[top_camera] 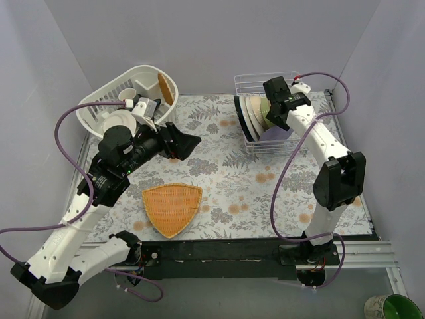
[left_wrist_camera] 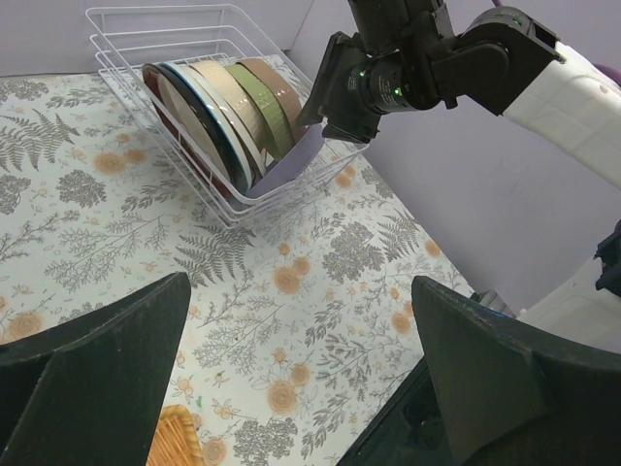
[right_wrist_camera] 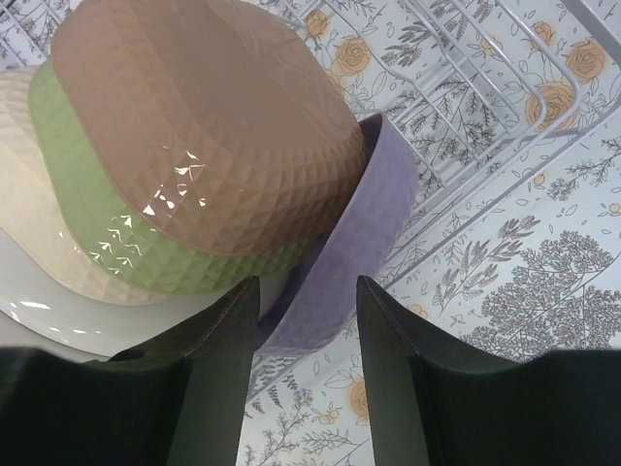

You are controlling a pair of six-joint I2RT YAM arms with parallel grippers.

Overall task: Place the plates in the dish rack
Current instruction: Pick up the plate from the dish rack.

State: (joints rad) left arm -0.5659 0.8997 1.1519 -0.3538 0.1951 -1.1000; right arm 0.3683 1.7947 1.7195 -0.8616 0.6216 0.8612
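Back slots of rack (top_camera: 249,83) open; front half packed w/ plates (top_camera: 249,116); right gripper (right_wrist_camera: 306,291), open around lilac dish (right_wrist_camera: 374,214), blocks near-right end. Mid table (top_camera: 265,193) free bar tray (top_camera: 172,207); basket (top_camera: 93,123) far left.

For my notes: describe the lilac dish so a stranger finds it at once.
Find the white wire dish rack at the table's far right. The plates lean in a row inside; the lilac dish is rightmost, the only purple one.

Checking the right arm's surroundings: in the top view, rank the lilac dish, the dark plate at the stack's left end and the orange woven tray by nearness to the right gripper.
1. lilac dish, at the fingertips of the right gripper.
2. dark plate, left end of the stack.
3. orange woven tray, far off to the front-left.
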